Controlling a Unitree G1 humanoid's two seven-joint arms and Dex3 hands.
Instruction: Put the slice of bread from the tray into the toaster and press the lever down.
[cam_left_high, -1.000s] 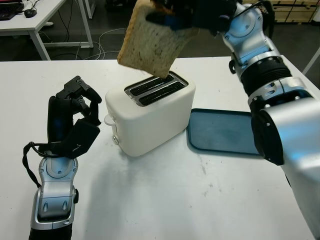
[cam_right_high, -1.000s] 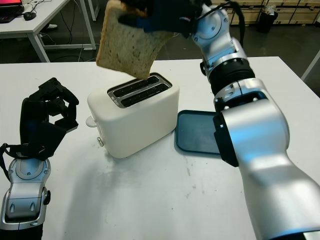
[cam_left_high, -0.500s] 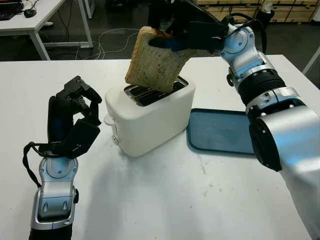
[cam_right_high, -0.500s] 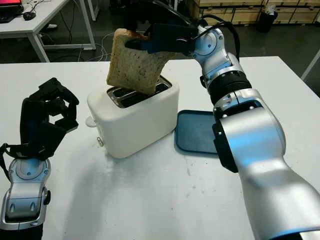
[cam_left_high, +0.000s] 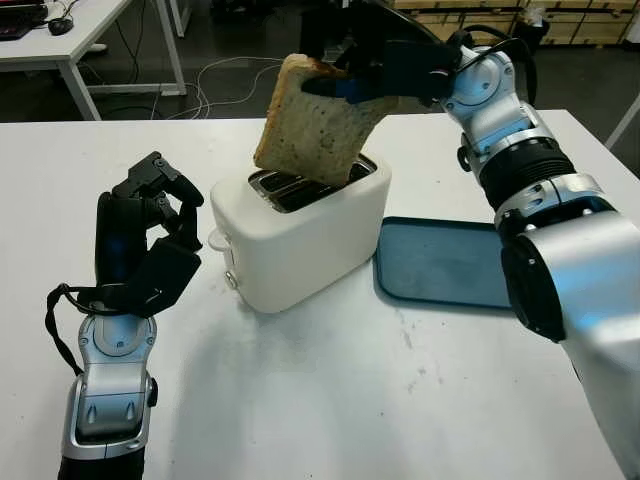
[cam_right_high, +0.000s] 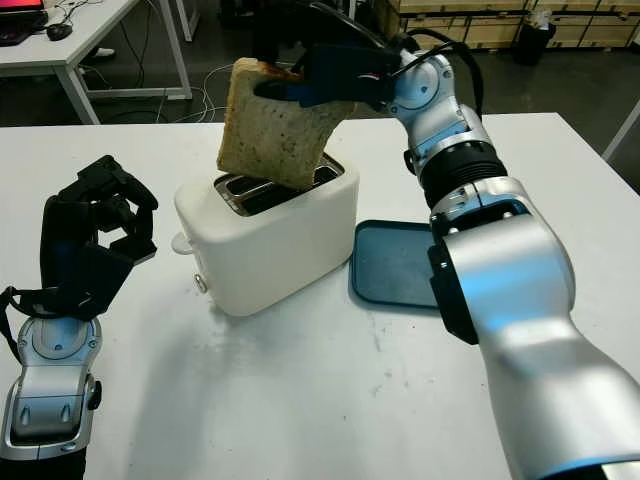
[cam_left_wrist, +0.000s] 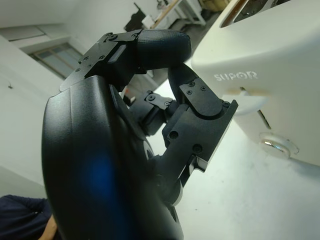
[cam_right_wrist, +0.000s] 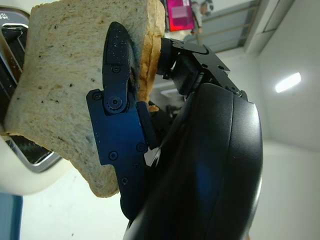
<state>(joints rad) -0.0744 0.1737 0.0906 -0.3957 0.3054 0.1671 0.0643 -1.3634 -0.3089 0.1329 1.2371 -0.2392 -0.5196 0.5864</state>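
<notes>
Gripping the slice of bread (cam_left_high: 315, 120) by its top crust, your right hand (cam_left_high: 372, 72) had it clamped between its fingers (cam_right_wrist: 117, 90) directly above the white toaster (cam_left_high: 300, 225). The slice hung tilted, its lower edge at the mouth of the slots (cam_left_high: 300, 182); you could not tell whether it had entered one. At 3 o'clock from the toaster lay the dark blue tray (cam_left_high: 445, 265), flat on the white table (cam_left_high: 330, 400). At 9 o'clock from the toaster your left hand (cam_left_high: 145, 240) stood upright, fingers curled and gripping nothing, near the lever (cam_left_high: 216, 240) but apart from it.
</notes>
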